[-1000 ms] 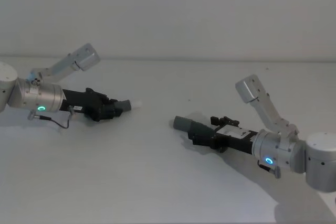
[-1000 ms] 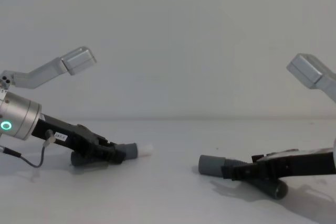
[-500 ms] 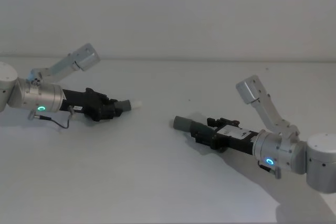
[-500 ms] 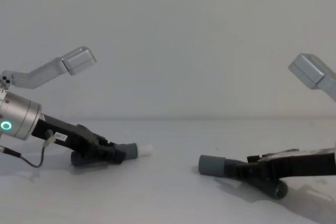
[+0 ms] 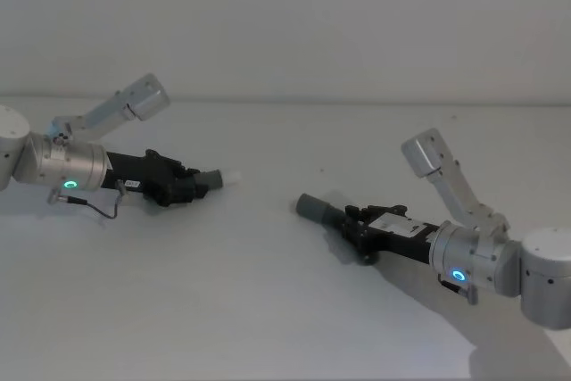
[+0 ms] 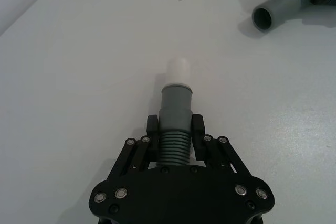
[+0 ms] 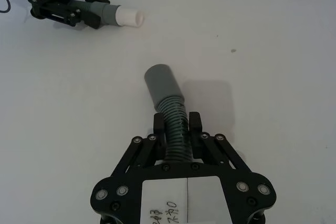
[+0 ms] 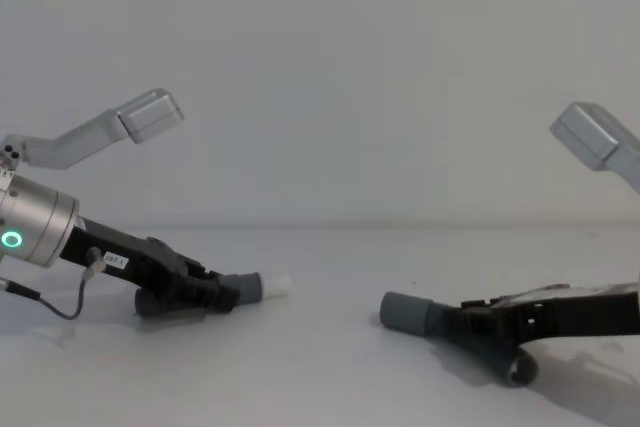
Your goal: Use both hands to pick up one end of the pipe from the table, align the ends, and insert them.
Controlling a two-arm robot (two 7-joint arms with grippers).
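The left tool (image 6: pixel 175 127) lies low over the worktop (image 5: pixel 268 310) near its left edge. Its fingers are clamped on the ribbed body of the short hose piece (image 6: pixel 175 142), just behind the smooth grey collar (image 6: pixel 176 100). The white tip (image 6: pixel 179 70) sticks out past the fingers and points toward the right edge.

The right tool (image 7: pixel 177 121) reaches in from the right edge. Its fingers are clamped on the ribbed part of the curved hose piece (image 7: pixel 176 109). The wider grey cuff (image 7: pixel 162 83) juts out ahead, its open mouth turned toward the left edge.

Tip and cuff are well apart, with bare worktop between them near the middle. The cuff sits closer to the front edge than the tip.
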